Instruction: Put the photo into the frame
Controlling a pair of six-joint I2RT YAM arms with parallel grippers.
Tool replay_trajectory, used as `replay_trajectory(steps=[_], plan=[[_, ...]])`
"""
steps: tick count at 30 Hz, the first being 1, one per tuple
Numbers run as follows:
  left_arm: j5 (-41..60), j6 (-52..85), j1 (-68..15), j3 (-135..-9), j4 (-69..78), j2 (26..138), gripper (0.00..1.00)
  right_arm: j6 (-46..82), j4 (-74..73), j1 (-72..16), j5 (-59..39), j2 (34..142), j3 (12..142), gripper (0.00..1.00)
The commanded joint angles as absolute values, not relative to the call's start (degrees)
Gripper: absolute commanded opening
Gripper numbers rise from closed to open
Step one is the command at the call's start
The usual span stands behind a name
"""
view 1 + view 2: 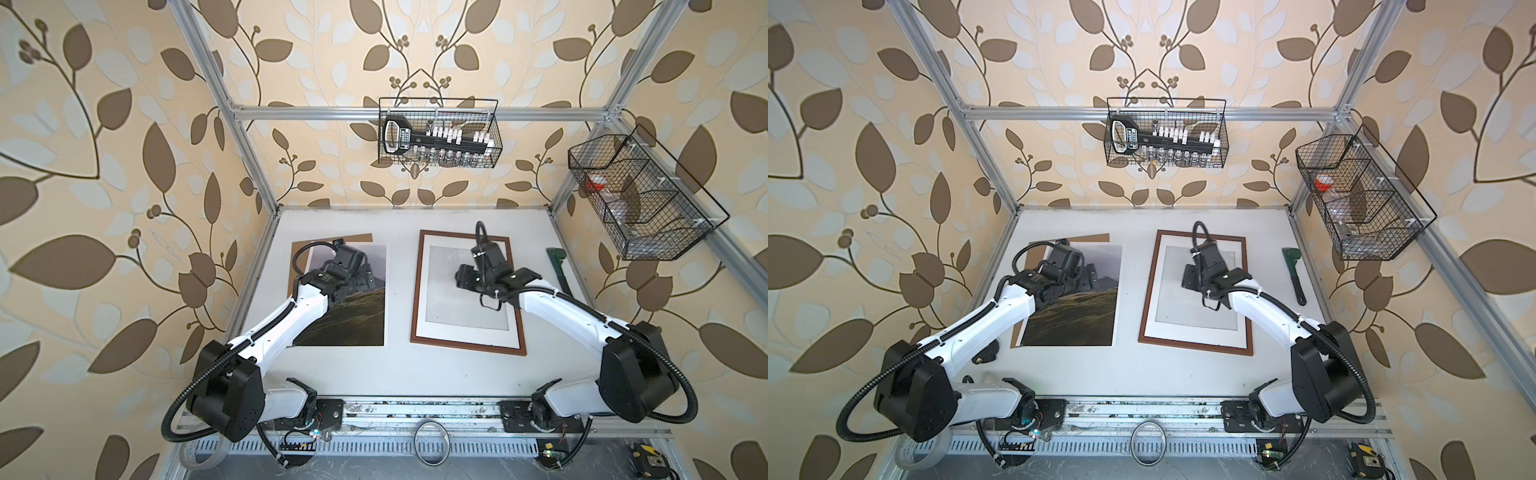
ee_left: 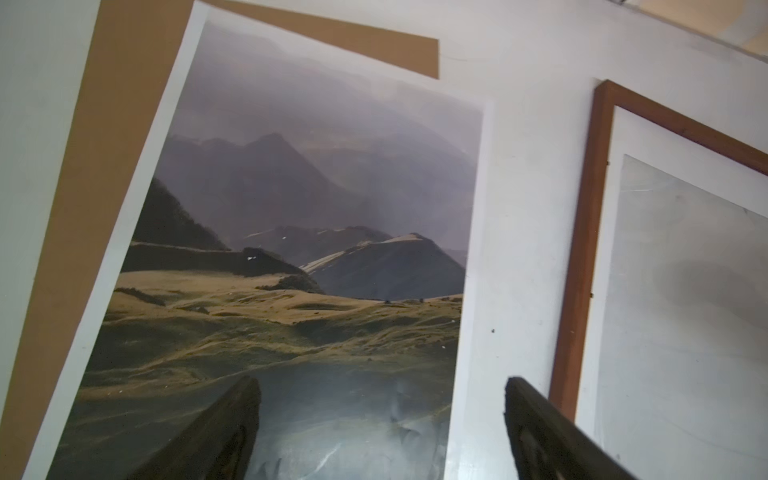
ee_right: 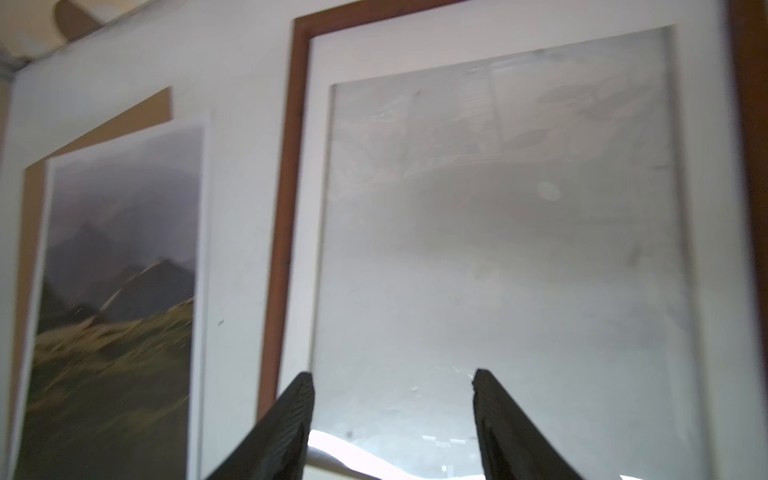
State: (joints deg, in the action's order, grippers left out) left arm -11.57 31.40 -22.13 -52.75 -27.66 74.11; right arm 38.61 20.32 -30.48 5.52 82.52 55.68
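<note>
The photo (image 1: 353,320) (image 1: 1079,320), a misty mountain print with dark grassy hills, lies flat on the left of the table, askew on a brown backing board (image 1: 357,239) (image 2: 104,124). My left gripper (image 2: 382,380) hovers open over the photo's (image 2: 291,249) near right part; one finger is over the print, the other over bare table. The frame (image 1: 417,291) (image 1: 1148,291), with a reddish-brown border (image 3: 286,208), lies to the right and holds a white mat (image 1: 457,334) with a grey window. My right gripper (image 3: 392,374) hangs open above that window, holding nothing.
A green wrench (image 1: 559,270) (image 1: 1293,274) lies along the table's right edge. One wire basket (image 1: 440,133) hangs on the back bar, another (image 1: 640,195) on the right post. A tape ring (image 1: 432,442) sits on the front rail.
</note>
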Motion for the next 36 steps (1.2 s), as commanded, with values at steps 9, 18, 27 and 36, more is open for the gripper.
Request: replay_trajectory(steps=[9, 18, 27, 36], plan=[[-0.8, 39.8, -16.8, -43.2, -24.5, 75.2, 0.78, 55.3, 9.8, -51.0, -6.6, 99.1, 62.0, 0.56], [2.3, 45.3, -16.0, -34.9, -18.5, 74.3, 0.48, 61.3, 5.7, -54.3, -9.4, 106.1, 63.3, 0.47], [4.6, 46.7, -16.0, -30.4, -14.4, 75.8, 0.35, 64.9, 3.2, -54.3, -10.2, 109.7, 63.3, 0.49], [6.3, 48.5, -16.0, -25.7, -10.4, 77.3, 0.3, 68.1, -7.0, -53.6, -15.2, 110.7, 60.7, 0.49]])
